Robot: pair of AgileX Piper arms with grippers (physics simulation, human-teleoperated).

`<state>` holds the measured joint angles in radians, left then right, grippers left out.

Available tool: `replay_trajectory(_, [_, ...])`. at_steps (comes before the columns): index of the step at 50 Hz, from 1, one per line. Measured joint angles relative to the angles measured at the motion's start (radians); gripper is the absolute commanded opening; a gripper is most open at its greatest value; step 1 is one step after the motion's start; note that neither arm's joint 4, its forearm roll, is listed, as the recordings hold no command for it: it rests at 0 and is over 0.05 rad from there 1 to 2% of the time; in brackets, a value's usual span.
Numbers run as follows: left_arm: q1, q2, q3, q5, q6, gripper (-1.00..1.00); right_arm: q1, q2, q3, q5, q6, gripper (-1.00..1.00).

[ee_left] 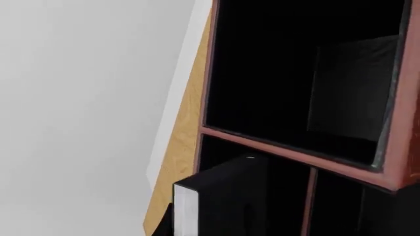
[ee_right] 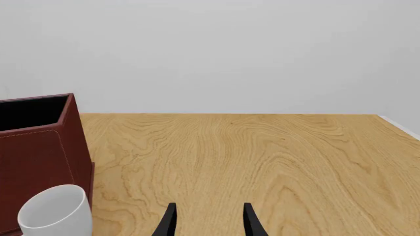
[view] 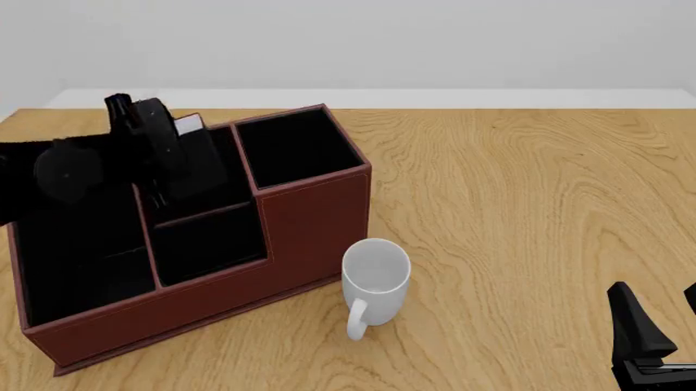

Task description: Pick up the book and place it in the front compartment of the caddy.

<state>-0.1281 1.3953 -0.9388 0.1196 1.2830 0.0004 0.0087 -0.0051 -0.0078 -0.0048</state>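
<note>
The reddish-brown caddy (view: 310,220) stands at the left of the table. My left gripper (view: 169,163) reaches over it from the left, shut on the black book (view: 207,163), whose white page edges (view: 188,125) face up. The book hangs tilted, its lower part down in the front compartment (view: 223,191), the far middle slot behind the low cross divider (view: 201,213). The left wrist view shows the book (ee_left: 226,201) beside the caddy's rim (ee_left: 288,152); the fingers are hidden there. Low at the table's near right, my right gripper (view: 661,326) (ee_right: 210,223) is open and holds nothing.
A white mug (view: 376,273) (ee_right: 56,214) stands upright against the caddy's near wall. The caddy's square end slot (view: 293,147) and wide end slot (view: 65,244) flank the middle slots. Bare wooden table (view: 522,204) spreads to the right.
</note>
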Motion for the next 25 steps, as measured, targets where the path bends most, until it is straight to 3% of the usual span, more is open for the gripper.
replay_trajectory(13, [-0.010, -0.070, -0.001, -0.130, -0.016, 1.00, 0.000, 0.000, 0.000, 0.000, 0.000, 1.00])
replay_trajectory(25, [-0.059, -0.298, 0.001, -0.082, -0.075, 1.00, 0.000, 0.000, 0.000, 0.000, 0.000, 1.00])
